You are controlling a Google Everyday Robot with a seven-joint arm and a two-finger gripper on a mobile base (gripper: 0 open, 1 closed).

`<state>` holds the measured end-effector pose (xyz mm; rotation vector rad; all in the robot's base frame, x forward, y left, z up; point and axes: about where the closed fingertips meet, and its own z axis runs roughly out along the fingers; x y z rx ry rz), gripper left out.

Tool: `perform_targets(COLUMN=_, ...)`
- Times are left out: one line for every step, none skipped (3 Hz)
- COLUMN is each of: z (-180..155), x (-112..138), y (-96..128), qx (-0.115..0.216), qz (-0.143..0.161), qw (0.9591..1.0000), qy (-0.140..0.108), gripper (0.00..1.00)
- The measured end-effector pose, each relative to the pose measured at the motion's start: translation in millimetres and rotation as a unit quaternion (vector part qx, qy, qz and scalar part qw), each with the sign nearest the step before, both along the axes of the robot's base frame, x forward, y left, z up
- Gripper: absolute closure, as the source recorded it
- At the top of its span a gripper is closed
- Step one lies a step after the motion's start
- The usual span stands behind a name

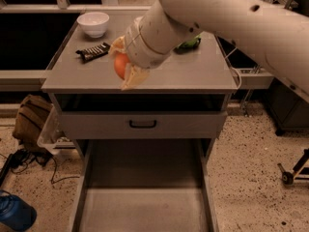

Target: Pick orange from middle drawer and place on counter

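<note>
My gripper [121, 64] is shut on the orange [120, 65], holding it just above the front left part of the counter [193, 76]. The pale fingers [131, 79] wrap the fruit from above and below. The big white arm reaches in from the upper right and hides much of the counter's back. The middle drawer [145, 197] is pulled fully out below, its grey floor bare.
A white bowl [93, 23] stands at the counter's back left. A dark snack bar [92, 51] lies in front of it. A green snack bag [190, 43] peeks out behind the arm. A grey drawer front with black handle [143, 124] sits under the counter. Bags and a blue object lie on the floor left.
</note>
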<state>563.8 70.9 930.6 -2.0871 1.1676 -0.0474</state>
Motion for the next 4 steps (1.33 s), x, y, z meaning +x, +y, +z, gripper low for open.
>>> perform_targets(z=-11.7, x=59.6, y=-24.5, qx=0.015, qz=-0.017, qw=0.9997, qy=0.012, gripper=1.00)
perform_targets(z=-11.7, x=59.6, y=-24.5, qx=0.015, qz=-0.017, qw=0.9997, qy=0.012, gripper=1.00)
perform_targets(z=-20.0, x=86.2, y=-25.0, qx=0.018, qz=-0.015, qw=0.9997, qy=0.000, gripper=1.00)
perform_targets(z=-39.6, x=127.5, y=-24.0, qx=0.007, qz=0.003, qw=0.9999, qy=0.008, gripper=1.00)
